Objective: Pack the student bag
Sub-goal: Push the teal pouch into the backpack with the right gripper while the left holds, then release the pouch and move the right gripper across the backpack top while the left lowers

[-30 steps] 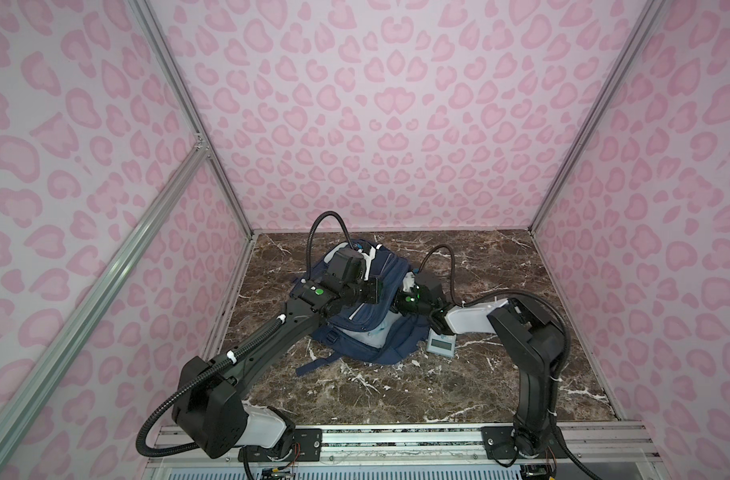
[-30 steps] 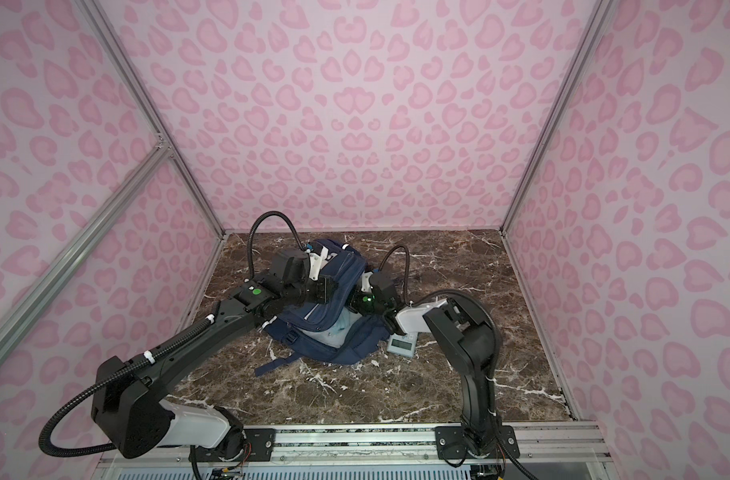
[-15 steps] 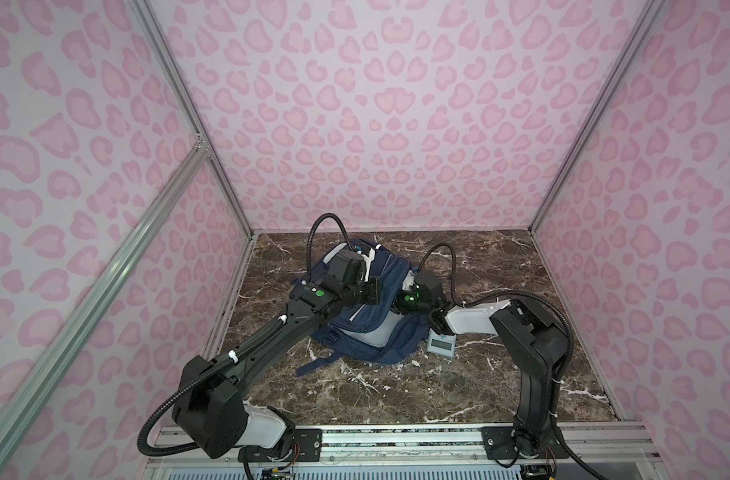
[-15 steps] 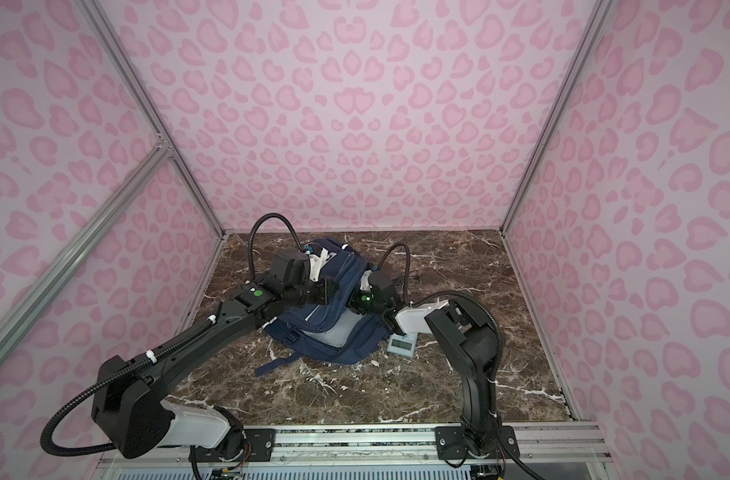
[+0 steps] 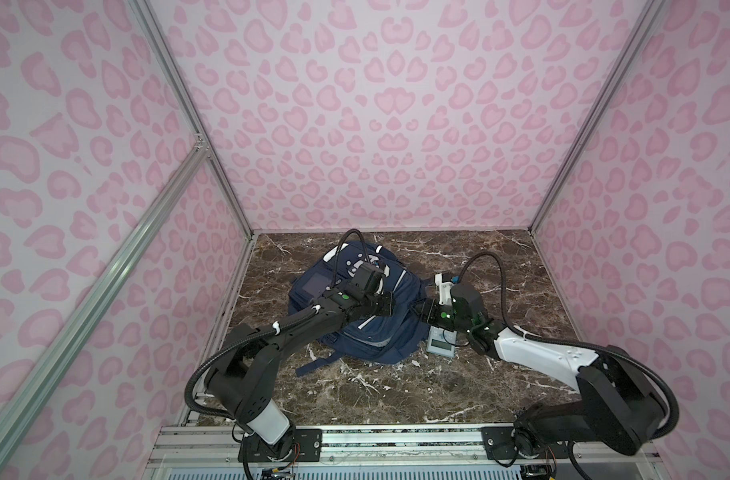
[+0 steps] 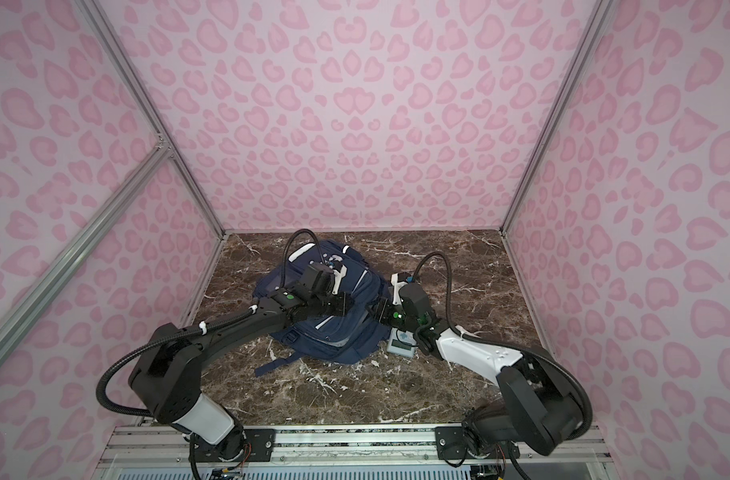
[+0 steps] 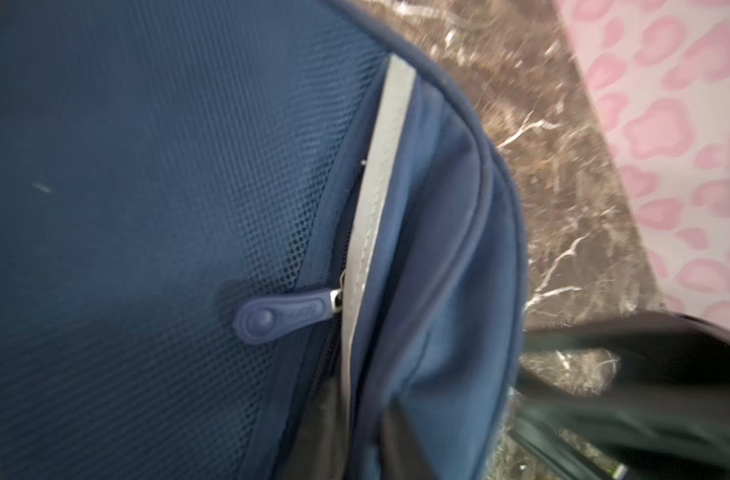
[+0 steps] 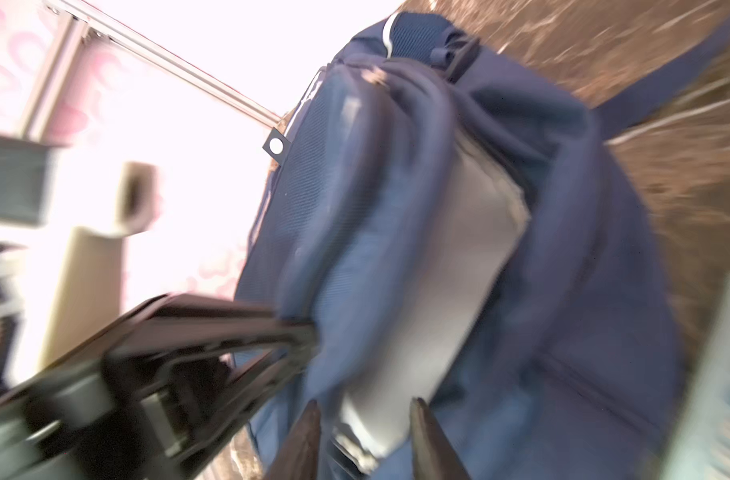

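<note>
The student bag [image 5: 369, 332] [image 6: 334, 332], navy with white stripes, lies slumped at the middle of the marble floor. My left gripper [image 5: 390, 307] [image 6: 348, 305] is over its top. In the left wrist view its fingers [image 7: 403, 440] stand slightly apart, open, astride the seam with the grey stripe [image 7: 376, 187]. A zipper pull [image 7: 280, 318] lies loose on the mesh. My right gripper [image 5: 421, 313] [image 8: 363, 415] is at the bag's right side. It is open, and the edge of the grey lining [image 8: 438, 270] sits between its fingertips.
A small grey device with a screen [image 5: 440, 343] [image 6: 401, 341] lies on the floor just right of the bag, under the right wrist. A loose strap [image 5: 313, 365] trails toward the front. Pink patterned walls close in on three sides.
Both grippers were shut a second ago and have opened. The right gripper has drawn back a little to the right. The bag has slumped lower.
</note>
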`<move>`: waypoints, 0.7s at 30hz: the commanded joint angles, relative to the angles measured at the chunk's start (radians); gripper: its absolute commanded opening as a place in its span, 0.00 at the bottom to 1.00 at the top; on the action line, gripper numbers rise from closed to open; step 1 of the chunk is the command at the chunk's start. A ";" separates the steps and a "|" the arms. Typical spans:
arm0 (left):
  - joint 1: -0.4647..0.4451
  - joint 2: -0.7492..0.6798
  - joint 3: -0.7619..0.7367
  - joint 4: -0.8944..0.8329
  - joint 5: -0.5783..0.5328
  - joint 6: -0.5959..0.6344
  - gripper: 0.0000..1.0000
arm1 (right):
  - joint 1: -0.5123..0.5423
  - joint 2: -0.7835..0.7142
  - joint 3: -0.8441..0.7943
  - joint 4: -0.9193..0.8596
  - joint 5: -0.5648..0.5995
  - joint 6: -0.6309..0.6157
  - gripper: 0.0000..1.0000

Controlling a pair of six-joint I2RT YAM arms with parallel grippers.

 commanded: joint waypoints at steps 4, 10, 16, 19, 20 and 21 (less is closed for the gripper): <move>0.016 0.012 0.006 -0.022 0.011 -0.030 0.87 | 0.186 -0.168 -0.007 -0.268 0.253 -0.134 0.66; 0.107 -0.266 -0.095 -0.014 0.035 -0.078 0.95 | 0.402 -0.101 0.044 -0.238 0.379 -0.151 0.75; 0.305 -0.481 -0.304 -0.006 0.083 -0.149 0.93 | 0.517 0.099 0.196 -0.204 0.398 -0.168 0.74; 0.432 -0.559 -0.469 0.127 0.151 -0.239 0.85 | 0.528 0.201 0.263 -0.160 0.355 -0.174 0.74; 0.455 -0.582 -0.511 0.162 0.129 -0.253 0.83 | 0.531 0.241 0.290 -0.149 0.331 -0.175 0.72; 0.468 -0.597 -0.537 0.169 0.088 -0.260 0.80 | 0.532 0.280 0.322 -0.144 0.308 -0.177 0.69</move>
